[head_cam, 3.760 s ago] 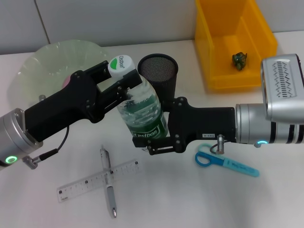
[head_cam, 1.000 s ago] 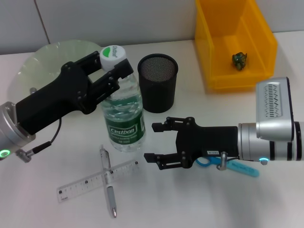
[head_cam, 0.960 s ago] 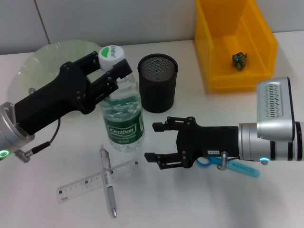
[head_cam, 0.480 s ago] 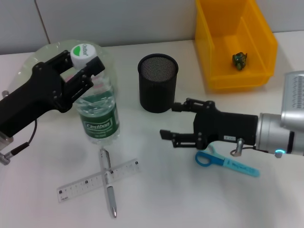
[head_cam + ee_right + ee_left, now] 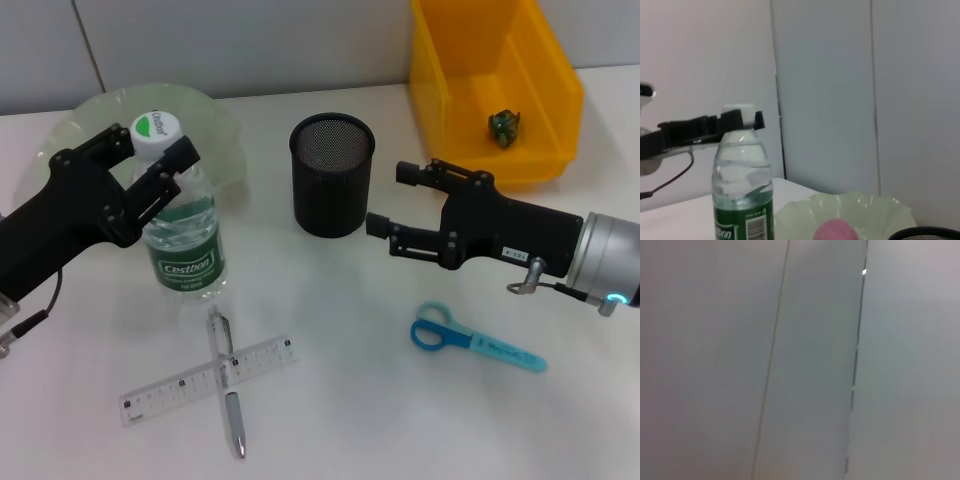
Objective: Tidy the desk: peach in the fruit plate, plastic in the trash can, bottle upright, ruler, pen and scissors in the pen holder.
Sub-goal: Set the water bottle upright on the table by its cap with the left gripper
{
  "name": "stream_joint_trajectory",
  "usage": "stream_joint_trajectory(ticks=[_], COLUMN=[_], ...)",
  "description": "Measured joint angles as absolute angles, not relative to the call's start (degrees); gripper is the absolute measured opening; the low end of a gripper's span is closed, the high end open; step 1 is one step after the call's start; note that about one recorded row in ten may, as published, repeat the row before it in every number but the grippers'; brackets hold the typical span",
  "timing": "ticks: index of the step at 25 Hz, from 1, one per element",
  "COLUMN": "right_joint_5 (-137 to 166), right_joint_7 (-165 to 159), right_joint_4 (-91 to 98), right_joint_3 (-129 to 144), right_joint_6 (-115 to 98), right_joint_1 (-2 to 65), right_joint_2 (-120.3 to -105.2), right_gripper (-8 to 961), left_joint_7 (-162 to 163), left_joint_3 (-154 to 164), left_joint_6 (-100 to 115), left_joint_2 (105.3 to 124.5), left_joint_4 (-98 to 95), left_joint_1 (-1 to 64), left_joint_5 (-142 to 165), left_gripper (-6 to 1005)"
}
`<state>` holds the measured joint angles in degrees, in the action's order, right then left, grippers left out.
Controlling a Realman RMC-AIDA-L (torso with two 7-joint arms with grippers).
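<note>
The bottle (image 5: pixel 183 255) is held upright just above the desk (image 5: pixel 350 420), just in front of the fruit plate (image 5: pixel 90 115). My left gripper (image 5: pixel 155 150) is shut on the bottle at its neck, under the cap. My right gripper (image 5: pixel 388 197) hangs open and empty beside the pen holder (image 5: pixel 332 175). The pen (image 5: pixel 228 385) lies crossed over the ruler (image 5: pixel 208 380) near the front edge. The scissors (image 5: pixel 475 340) lie at the right. The right wrist view shows the bottle (image 5: pixel 742 200), the left gripper (image 5: pixel 740 120) and the peach (image 5: pixel 836 231) in the fruit plate (image 5: pixel 865 210).
The yellow trash can (image 5: pixel 470 95) stands at the back right with a small crumpled greenish piece (image 5: pixel 505 125) inside. A grey wall runs behind the desk. The left wrist view shows only that wall.
The left arm has carried the bottle leftward, upright, to the front of the fruit plate. The right gripper let go of it, opened, and drew back to the right of the pen holder.
</note>
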<state>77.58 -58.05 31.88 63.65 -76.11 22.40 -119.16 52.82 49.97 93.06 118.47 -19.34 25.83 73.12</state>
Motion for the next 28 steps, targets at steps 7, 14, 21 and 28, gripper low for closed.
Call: stream_joint_trajectory(ticks=[7, 14, 21, 28], right_joint_5=[77.04, 76.68, 79.72, 86.43], right_joint_7=[-57.81, -56.4, -58.03, -68.88], right_joint_4=[31.57, 31.19, 31.54, 40.29], right_joint_3=[60.94, 58.01, 58.16, 57.49], right_joint_6=[-77.22, -79.51, -81.72, -86.08], right_joint_1=[22.09, 21.82, 21.18, 17.2], right_joint_2=[-119.18, -119.3, -119.01, -118.05], right_gripper=[808, 808, 808, 809], left_joint_7=[49.61, 46.97, 46.79, 46.72], left_joint_3=[49.33, 49.19, 49.21, 49.22], left_joint_6=[90.56, 89.99, 89.7, 88.82], left_joint_2=[118.59, 118.61, 118.43, 118.39], left_joint_4=[-19.04, -17.21, -17.15, -17.13], left_joint_1=[24.4, 23.66, 23.34, 23.29], left_joint_5=[72.67, 70.5, 70.16, 70.13], left_gripper=[535, 539, 543, 547])
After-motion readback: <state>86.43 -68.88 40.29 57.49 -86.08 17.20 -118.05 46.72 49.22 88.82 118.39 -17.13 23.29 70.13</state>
